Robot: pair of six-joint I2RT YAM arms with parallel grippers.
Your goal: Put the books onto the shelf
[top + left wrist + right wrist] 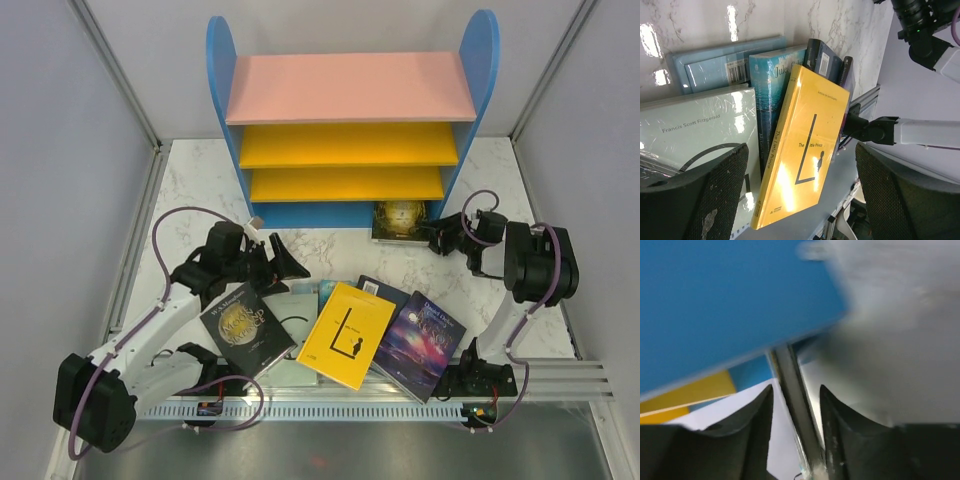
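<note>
shelf (pixel 350 88): upper middle of the top view, at the back of the marble surface (pixel 200 180)
green-gold book (pixel 400 220): down at the shelf's foot, right of centre, cover facing the camera
right gripper (pixel 440 238): just right of that book. Wrist view is blurry, a thin edge sits between the fingers; pinching or loose, can't tell
other books: heap at lower centre, with black moon book (pixel 245 330), yellow book (pixel 348 333) and galaxy book (pixel 425 342) overlapping
left gripper (pixel 285 262): jaws wide apart, holding nothing, above the heap's upper left
</note>
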